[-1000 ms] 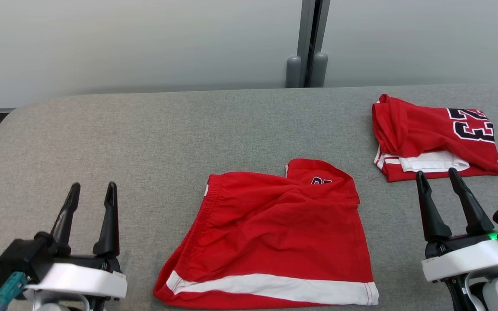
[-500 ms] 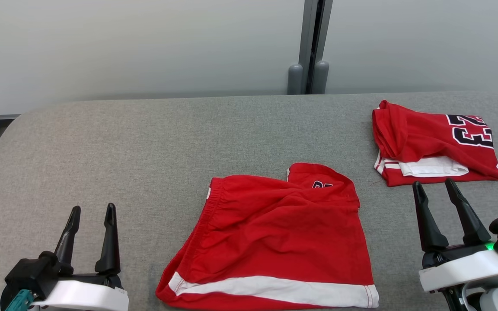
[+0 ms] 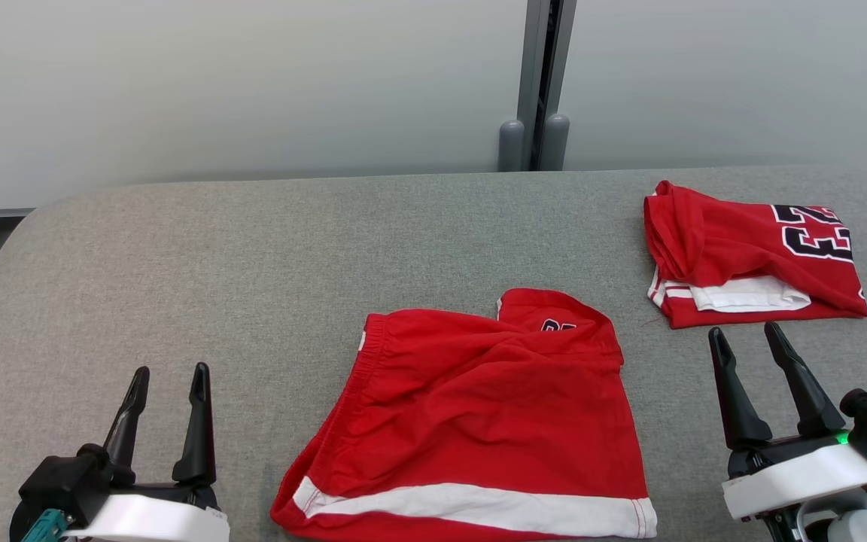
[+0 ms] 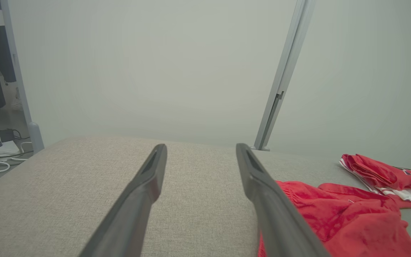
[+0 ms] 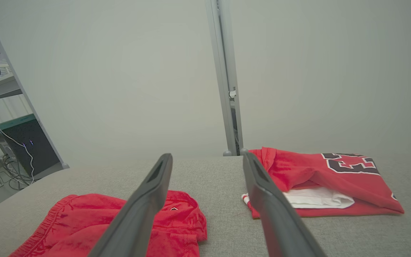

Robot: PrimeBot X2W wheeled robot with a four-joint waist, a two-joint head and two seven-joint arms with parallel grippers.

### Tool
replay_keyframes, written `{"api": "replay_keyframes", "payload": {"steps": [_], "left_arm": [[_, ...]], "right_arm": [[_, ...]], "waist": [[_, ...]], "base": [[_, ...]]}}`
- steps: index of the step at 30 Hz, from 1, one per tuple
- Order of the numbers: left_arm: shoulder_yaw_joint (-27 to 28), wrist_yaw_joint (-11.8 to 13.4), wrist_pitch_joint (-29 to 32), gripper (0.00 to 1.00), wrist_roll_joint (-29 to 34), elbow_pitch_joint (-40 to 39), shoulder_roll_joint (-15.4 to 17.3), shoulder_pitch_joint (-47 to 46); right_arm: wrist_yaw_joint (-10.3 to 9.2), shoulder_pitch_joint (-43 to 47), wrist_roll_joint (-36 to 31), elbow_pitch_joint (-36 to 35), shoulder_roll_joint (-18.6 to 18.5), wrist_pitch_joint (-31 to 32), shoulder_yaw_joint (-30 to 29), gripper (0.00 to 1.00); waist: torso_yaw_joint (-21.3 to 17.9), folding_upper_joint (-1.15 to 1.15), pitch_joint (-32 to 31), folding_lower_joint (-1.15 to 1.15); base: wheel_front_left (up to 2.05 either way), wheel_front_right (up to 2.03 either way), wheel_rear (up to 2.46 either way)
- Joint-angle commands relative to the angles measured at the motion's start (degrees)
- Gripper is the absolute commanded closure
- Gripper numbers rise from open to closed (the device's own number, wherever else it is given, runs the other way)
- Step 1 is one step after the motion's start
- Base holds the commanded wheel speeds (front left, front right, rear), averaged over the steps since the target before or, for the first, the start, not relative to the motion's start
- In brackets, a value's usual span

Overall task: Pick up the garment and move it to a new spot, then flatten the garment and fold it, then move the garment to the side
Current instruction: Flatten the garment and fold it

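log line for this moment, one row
left gripper: open, empty | right gripper: open, empty | red shorts: rumpled, centre | folded jersey: far right

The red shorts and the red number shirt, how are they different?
The shorts lie spread and wrinkled in the middle; the shirt sits folded at the far right. The shirt shows big black numbers; the shorts show only a tiny dark mark. Both are red with white trim.

We are seeing the garment (image 3: pixel 479 421) as matt red cloth on a table (image 3: pixel 215 248) covered in coarse grey weave. At two o'clock, a folded jersey (image 3: pixel 727 241) is showing similar cloth. The left gripper (image 3: pixel 169 369) and right gripper (image 3: pixel 742 329) are showing smooth matt dark plastic.
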Motion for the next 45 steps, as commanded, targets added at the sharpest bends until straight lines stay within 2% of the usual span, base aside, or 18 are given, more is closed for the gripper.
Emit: {"api": "replay_keyframes", "payload": {"steps": [1, 16, 27, 32, 37, 45], "left_arm": [[0.5, -0.3, -0.1, 0.0, 0.5, 0.0, 0.2, 0.2], [2.2, -2.2, -0.1, 0.0, 2.3, 1.3, -1.3, -0.7], [0.8, -3.1, -0.1, 0.0, 2.8, 2.7, -1.4, 0.0], [-3.1, -3.7, 1.3, 0.0, 1.5, 2.9, 0.5, 1.2], [-6.6, -3.8, 5.9, 0.0, -0.2, 2.1, 2.9, 2.4], [-11.8, -3.8, 15.8, 0.0, -3.3, -0.5, 5.8, 4.1]], "right_arm": [[0.04, 0.3, -0.1, 0.1, -0.3, -0.3, -0.1, 0.0], [0.03, -0.2, 0.4, 1.3, -0.8, -0.3, -0.1, 0.0], [0.03, 0.4, 3.3, 6.9, -2.8, 0.2, 1.9, 0.0], [0.03, 1.0, 9.0, 8.7, -5.1, 5.2, 6.7, 0.0], [0.04, 1.8, 15.4, 9.5, -7.7, 10.1, 10.6, 0.0], [0.04, 3.7, 24.8, 9.9, -9.0, 19.3, 14.6, 0.0]], "waist": [[0.0, 0.0, 0.0, 0.0], [-0.2, 0.0, 0.5, 0.0], [-0.7, 0.0, 0.2, 0.0], [-0.8, 0.0, 0.5, 0.0], [-0.6, 0.0, 0.5, 0.0], [-0.1, 0.0, 0.5, 0.0]], "base": [[0.0, 0.0, 0.0], [0.0, 0.0, 0.0], [0.0, 0.0, 0.0], [0.0, 0.0, 0.0], [0.0, 0.0, 0.0], [0.0, 0.0, 0.0]]}}
